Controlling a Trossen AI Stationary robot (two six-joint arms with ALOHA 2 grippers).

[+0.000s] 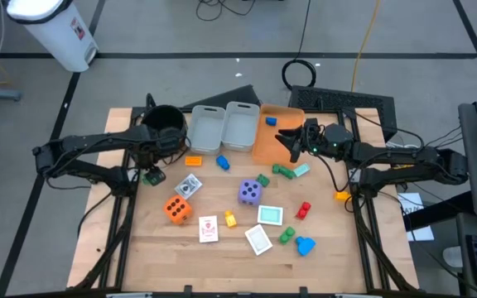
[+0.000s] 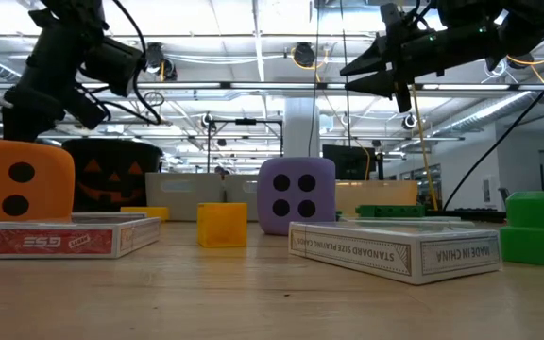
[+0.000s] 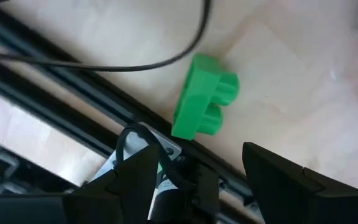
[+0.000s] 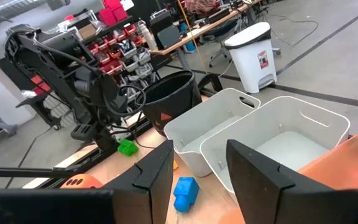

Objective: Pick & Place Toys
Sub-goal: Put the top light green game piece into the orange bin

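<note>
- Toys spread over center of table (image 1: pixel 139 240): orange die (image 1: pixel 177 209) lower left, purple die (image 1: pixel 250 193) mid-frame, cards (image 1: pixel 209 228) and sm blocks around them.
- Green block (image 1: pixel 153 176) at left edge of table, right below left gripper (image 1: pixel 150 162); fingers apart, nothing btwn them.
- Right gripper (image 1: pixel 292 141) above orange bin (image 1: pixel 265 147), upper center-right; fingers apart, empty.
- Grey bins (image 1: pixel 224 127) and black pot (image 1: pixel 166 122) to its left.
</note>
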